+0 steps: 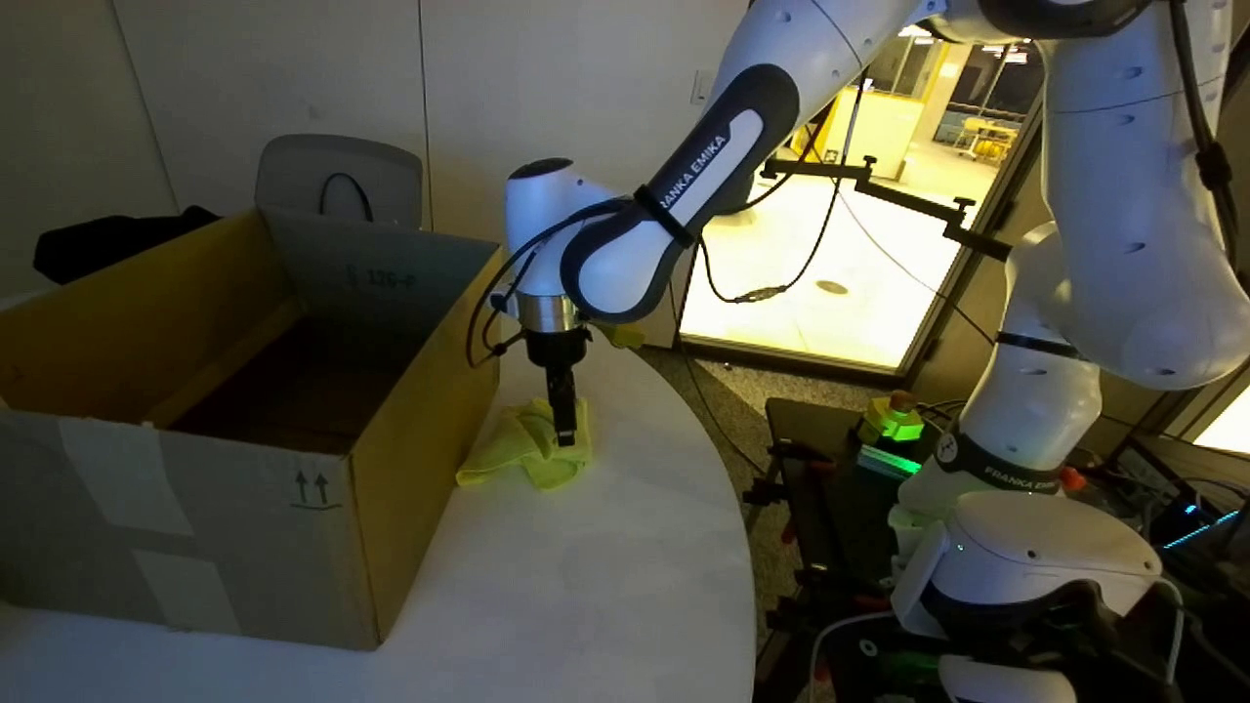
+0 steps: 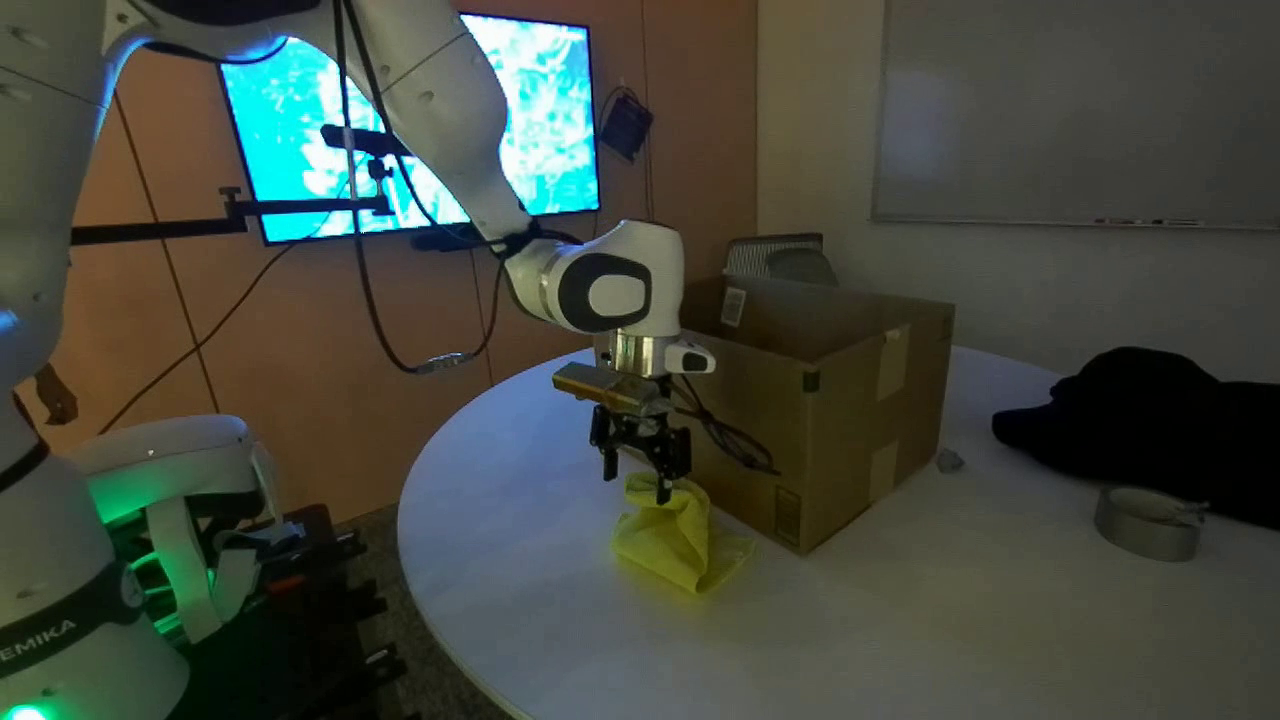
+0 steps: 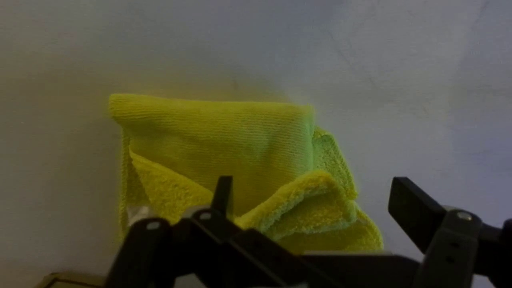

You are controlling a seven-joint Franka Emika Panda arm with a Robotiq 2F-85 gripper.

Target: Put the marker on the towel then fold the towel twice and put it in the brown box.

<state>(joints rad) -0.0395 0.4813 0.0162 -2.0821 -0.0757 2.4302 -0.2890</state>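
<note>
Towel (image 1: pixel 525 451) and brown box (image 1: pixel 273 547) lie close together in an exterior view, the towel just beside the box's long wall (image 1: pixel 430 439), and the gripper (image 1: pixel 564 439) hangs over the part of the towel farther from that wall; seen edge-on, its fingers (image 1: pixel 562 395) overlap, so their spread cannot be read. In an exterior view the gripper (image 2: pixel 637 487) appears broadside, its fingers apart and pointing down, with most of the towel (image 2: pixel 680 548) to their lower right and one fingertip next to a raised fold (image 2: pixel 690 510); whether they touch I cannot tell. In the wrist view the spread is plain and nothing is gripped: one finger (image 3: pixel 222 196) is over the towel while its mate (image 3: pixel 414 212) is out past the towel's edge, above the white table (image 3: pixel 400 60). The straight folded edge (image 3: pixel 212 107) runs nearly parallel to the line between the fingertips, and a bunched ridge (image 3: pixel 308 187) slants across the gap. The coming move, as I judge it, turns on this: closing as placed would gather the ridge lengthwise to the fold instead of nipping the folded edge across, and the towel's bulk lies to one side, so a small shift towards the box would centre it before any lift. No marker shows; it may be wrapped inside.
</note>
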